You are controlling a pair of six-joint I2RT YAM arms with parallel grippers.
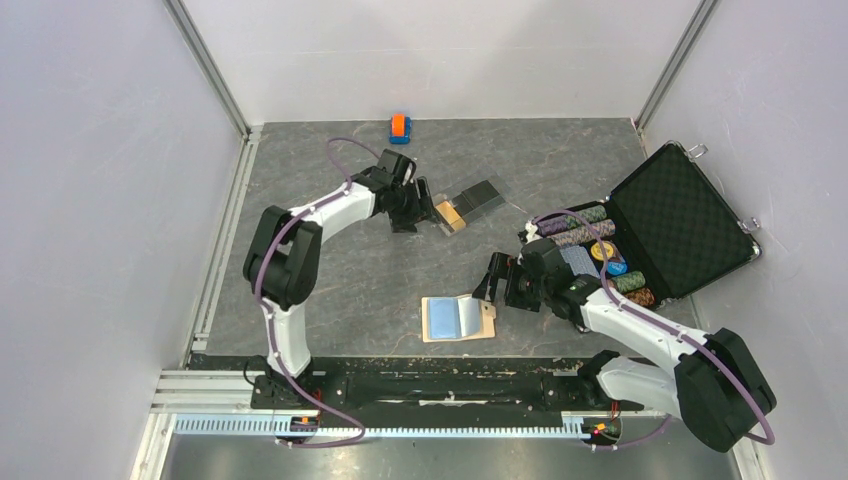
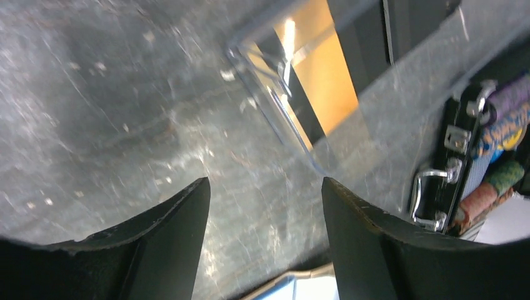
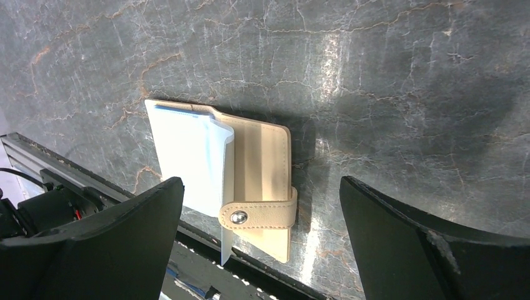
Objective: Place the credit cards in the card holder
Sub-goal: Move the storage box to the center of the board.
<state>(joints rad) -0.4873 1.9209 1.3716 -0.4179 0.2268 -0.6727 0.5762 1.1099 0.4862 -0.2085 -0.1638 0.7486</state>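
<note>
Card holder (image 1: 458, 318) lies opened flat on the grey table (image 1: 340, 290), near the front edge at about 6 o'clock in the top view. Its tan strap with the snap points toward 3 o'clock. The wrist view shows a pale blue-white leaf on its left half; whether that is a card or a pocket cannot be told. Right gripper (image 1: 487, 288) hangs just at 2 o'clock of the holder, its jaws spread wide with nothing between them. In its own camera the holder (image 3: 265, 156) sits between the two fingers. Credit cards (image 1: 468, 205) lie at 12 o'clock of the holder, well apart from it, orange and black faces showing. Seen from the left wrist, the cards (image 2: 325, 81) appear to lie under or in a clear plastic piece. Left gripper (image 1: 428, 212) is just at 9 o'clock of the cards. Left gripper (image 2: 265, 187) has its jaws apart, with only bare table between the fingers and the cards ahead of the tips. Black case (image 1: 690, 220) stands open at 3 o'clock, with poker chips (image 1: 590, 232) inside. Orange-and-blue block (image 1: 400, 128) rests at the far edge, about 11 o'clock.
</note>
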